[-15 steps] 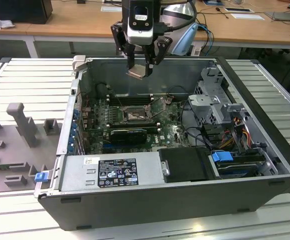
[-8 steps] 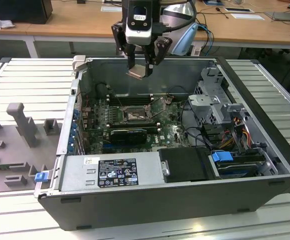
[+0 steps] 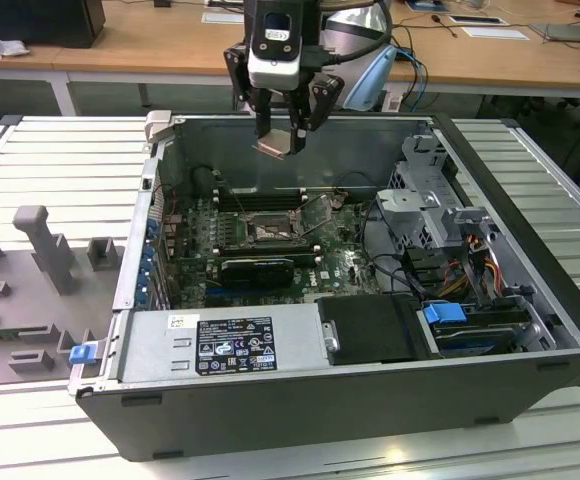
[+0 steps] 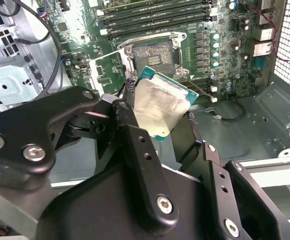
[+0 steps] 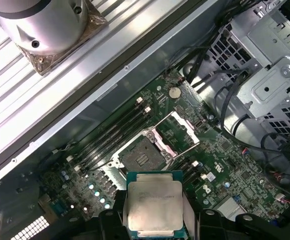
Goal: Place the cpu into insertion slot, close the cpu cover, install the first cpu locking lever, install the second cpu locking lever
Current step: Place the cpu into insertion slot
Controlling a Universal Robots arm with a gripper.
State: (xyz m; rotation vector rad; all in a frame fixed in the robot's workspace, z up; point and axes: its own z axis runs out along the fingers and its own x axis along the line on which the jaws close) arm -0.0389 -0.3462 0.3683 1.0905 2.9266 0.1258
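The small square silvery-topped cpu (image 5: 154,205) is clamped between the fingers of the black gripper (image 3: 282,132). It's held up in the air over the open grey computer case (image 3: 320,412), well above the dark square insertion slot (image 5: 141,159). The windowed metal cpu cover (image 5: 182,131) is flipped open beside the slot.

Lab: open computer case (image 3: 270,410) on slatted metal bench (image 3: 70,150), desks (image 3: 150,40) behind.
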